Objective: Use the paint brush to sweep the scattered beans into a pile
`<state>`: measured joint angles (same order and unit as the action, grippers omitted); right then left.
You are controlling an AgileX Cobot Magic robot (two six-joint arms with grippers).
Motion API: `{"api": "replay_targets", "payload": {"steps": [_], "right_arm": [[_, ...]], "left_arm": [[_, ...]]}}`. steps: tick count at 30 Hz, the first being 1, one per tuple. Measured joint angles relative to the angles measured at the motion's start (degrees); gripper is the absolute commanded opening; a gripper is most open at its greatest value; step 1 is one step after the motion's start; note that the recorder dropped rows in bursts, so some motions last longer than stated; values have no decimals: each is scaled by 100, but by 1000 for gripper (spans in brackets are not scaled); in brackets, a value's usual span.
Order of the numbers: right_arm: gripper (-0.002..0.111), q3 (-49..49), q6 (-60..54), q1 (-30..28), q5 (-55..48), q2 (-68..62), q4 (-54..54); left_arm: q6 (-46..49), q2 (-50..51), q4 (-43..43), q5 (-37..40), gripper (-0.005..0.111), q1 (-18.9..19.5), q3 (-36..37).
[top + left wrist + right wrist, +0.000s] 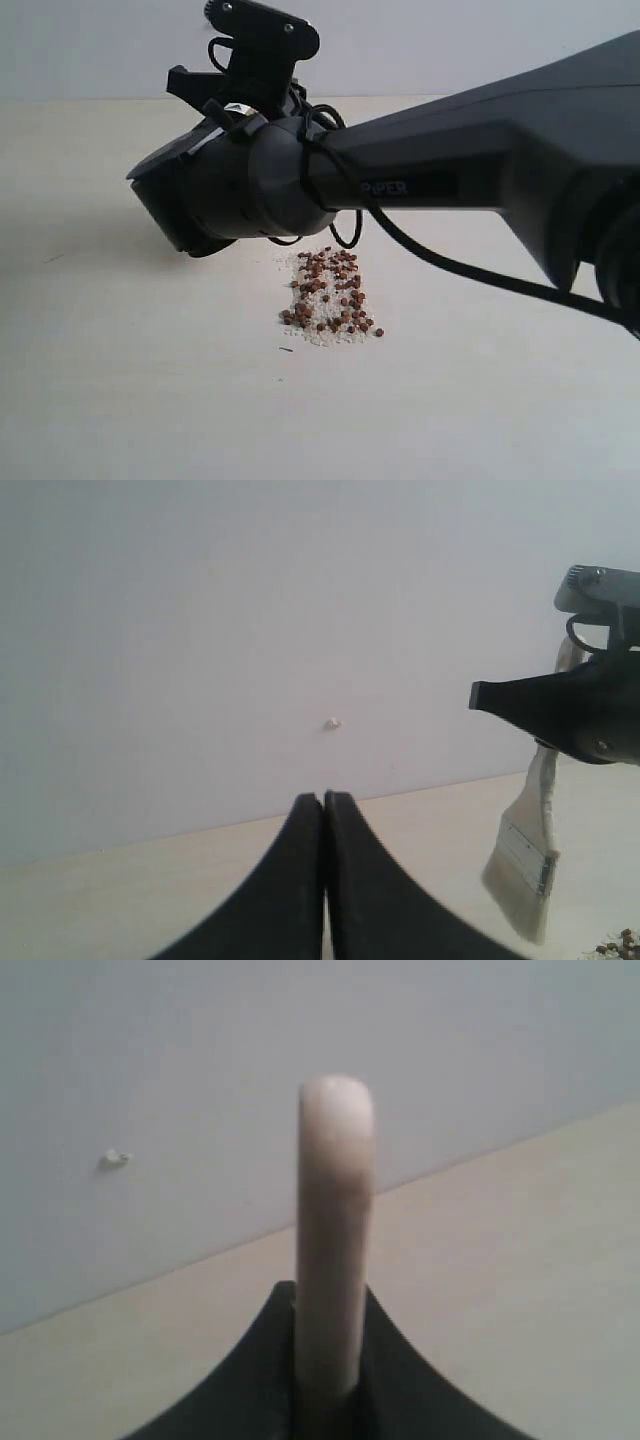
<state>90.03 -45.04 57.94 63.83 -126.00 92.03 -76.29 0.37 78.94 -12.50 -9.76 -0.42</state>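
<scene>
R gripper [330, 1295] clamps paint brush [522, 865]: pale handle, silver ferrule, whitish bristles; L gripper [323, 800] clenched.

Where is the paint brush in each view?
Exterior: not visible; the right arm blocks it.
Left wrist: paint brush at the right edge, bristles down.
Right wrist: handle edge-on at centre, between the fingers.
Shared landmark: white speck on the wall, both wrist views.
</scene>
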Motion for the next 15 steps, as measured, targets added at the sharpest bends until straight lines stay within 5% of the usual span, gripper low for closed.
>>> {"api": "replay_targets", "payload": {"steps": [15], "right_arm": [[0,0,69,79,219,-46,-282]], "left_arm": [[0,0,0,0,0,0,0]]}}
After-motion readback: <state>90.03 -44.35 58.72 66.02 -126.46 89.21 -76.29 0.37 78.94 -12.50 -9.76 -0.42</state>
